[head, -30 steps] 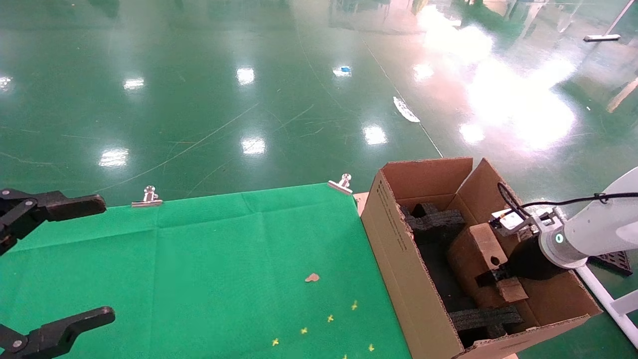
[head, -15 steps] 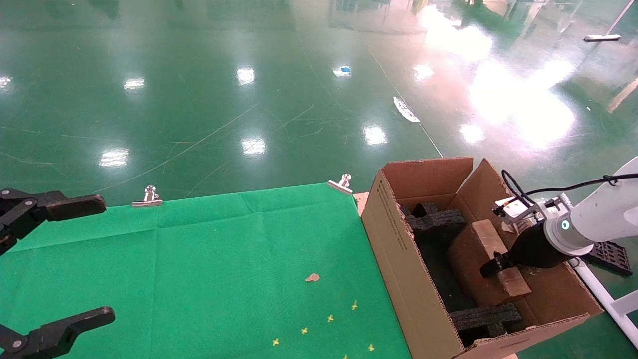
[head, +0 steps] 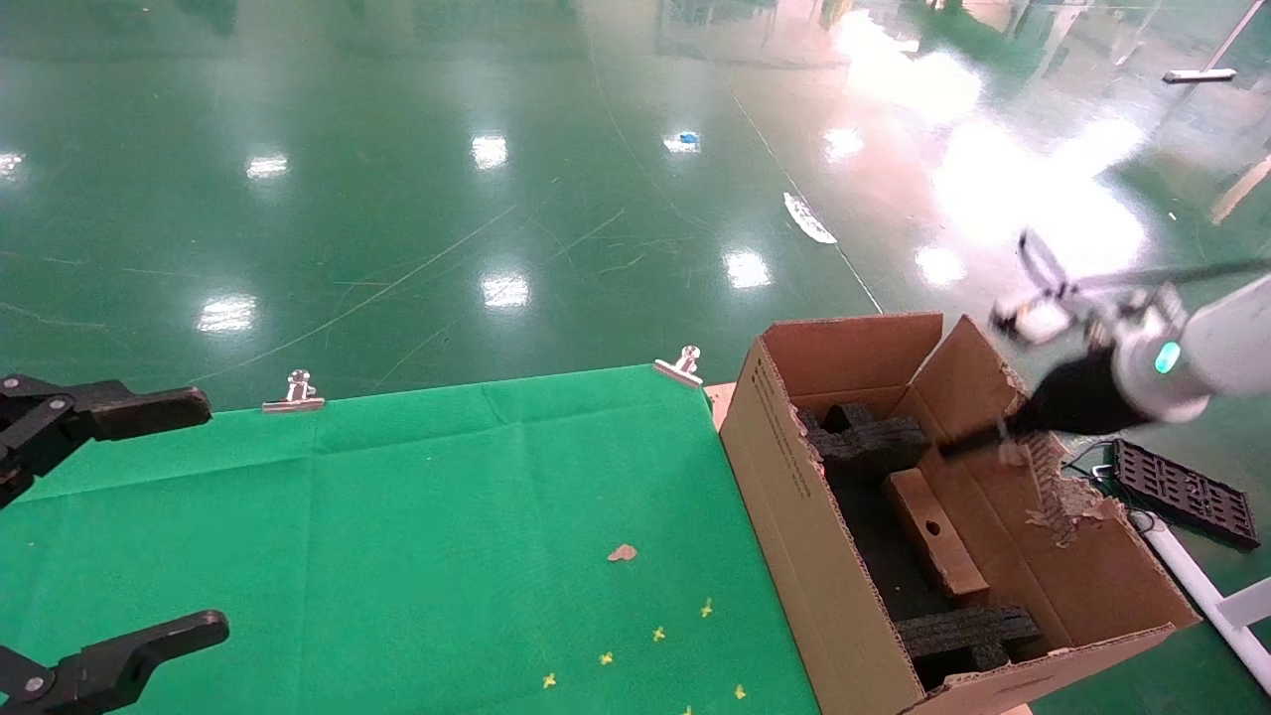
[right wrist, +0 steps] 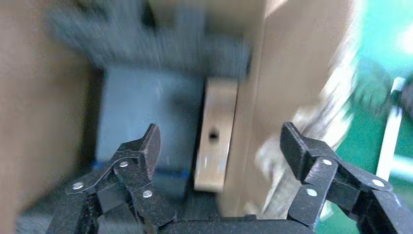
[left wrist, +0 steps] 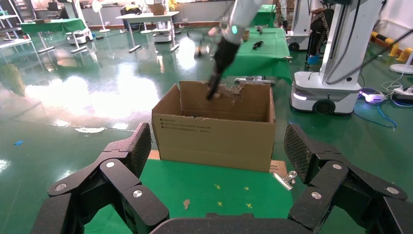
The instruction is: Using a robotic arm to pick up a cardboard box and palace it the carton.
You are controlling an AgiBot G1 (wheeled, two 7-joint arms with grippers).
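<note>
The right gripper of the robotic arm hangs above the carton at about 3 o'clock in the head view, over the ragged far-side flap. The right wrist view shows its fingers: spread wide with nothing between them. That view looks down on the box, a round hole in its narrow face.

The head view places the box inside the carton, on edge against the right wall, between two black foam blocks. The left wrist view hides the box altogether: it shows only part of the carton's inside walls and its outer wall, with small black print too fine to read.

The left gripper sits at 9 o'clock over the green cloth, fingers released and well apart, empty.

The cloth is clipped to the table by metal clips; yellow marks and a brown scrap lie on it. The floor is glossy green. The left wrist view adds other green-covered tables and a white robot base.
</note>
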